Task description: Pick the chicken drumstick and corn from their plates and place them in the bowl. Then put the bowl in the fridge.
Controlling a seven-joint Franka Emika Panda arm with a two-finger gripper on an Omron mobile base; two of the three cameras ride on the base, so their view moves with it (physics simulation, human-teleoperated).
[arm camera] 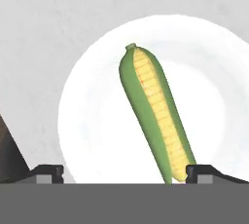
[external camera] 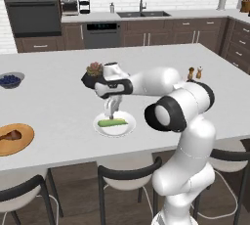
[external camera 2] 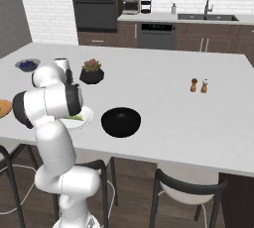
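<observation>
The light green corn (arm camera: 155,113), with its yellow kernels showing, lies on the white plate (arm camera: 92,121) near the island's front edge. My gripper (external camera: 113,111) hangs just above it, open and holding nothing, with the fingertips (arm camera: 48,173) spread wide to either side of the cob's near end. The corn (external camera: 112,122) rests across the white plate (external camera: 126,129). The reddish-brown chicken drumstick (external camera: 10,135) lies on the orange-brown plate (external camera: 22,143) at the far left. The black bowl (external camera 2: 121,121) sits empty to the right of the white plate (external camera 2: 85,119). The fridge is out of view.
A black succulent pot (external camera: 93,76) stands just behind the gripper. A small bowl of blueberries (external camera: 10,79) is at the far left, and salt and pepper shakers (external camera: 194,74) at the right. Black-backed stools (external camera: 128,175) line the island's front edge.
</observation>
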